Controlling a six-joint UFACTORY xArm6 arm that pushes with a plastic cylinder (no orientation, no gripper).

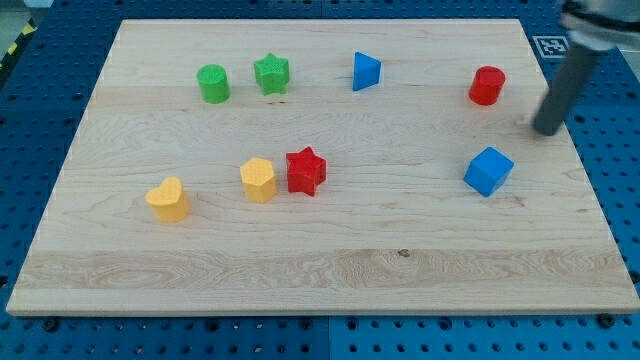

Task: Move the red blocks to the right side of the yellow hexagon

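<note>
Right of the board, my tip [547,131] moves bare, holding nothing, since it has no jaws to close. Just to its left stands the red cylinder [487,86], far from the yellow hexagon [258,180]. The red star [306,171] already sits just off the right side of the hexagon. I judge the tip should go around behind the cylinder and push it slowly left and nearer, avoiding the blue cube [488,171].

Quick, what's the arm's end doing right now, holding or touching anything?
My tip: no jaws, holding nothing; touching no block, at the view's right of the red cylinder, above the blue cube.
</note>
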